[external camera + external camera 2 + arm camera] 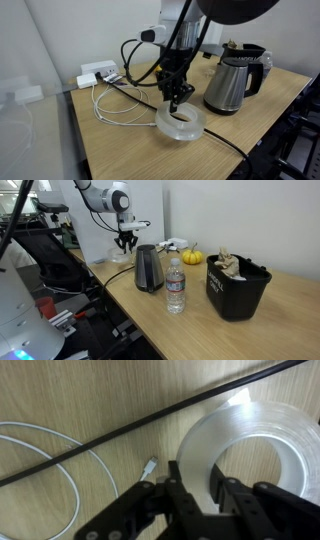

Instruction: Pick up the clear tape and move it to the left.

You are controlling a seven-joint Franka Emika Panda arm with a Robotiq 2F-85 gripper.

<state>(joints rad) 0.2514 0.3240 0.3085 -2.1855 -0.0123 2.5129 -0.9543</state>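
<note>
The white jointed arm [100, 198] bends over and reaches steeply downward, its wrist held near vertical and its black two-fingered tool [176, 100] pointing straight down, the dark fingers [185, 500] parted by a narrow gap.

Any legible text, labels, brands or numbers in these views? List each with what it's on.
Text can be read only on the black bin.
Clear plastic water bottle: any label print is too small and blurred to read.
Steel electric kettle: no markings visible.
Translucent clear tape roll: no print visible.
Black plastic bin: "LANDFILL ONLY" in white letters.
</note>
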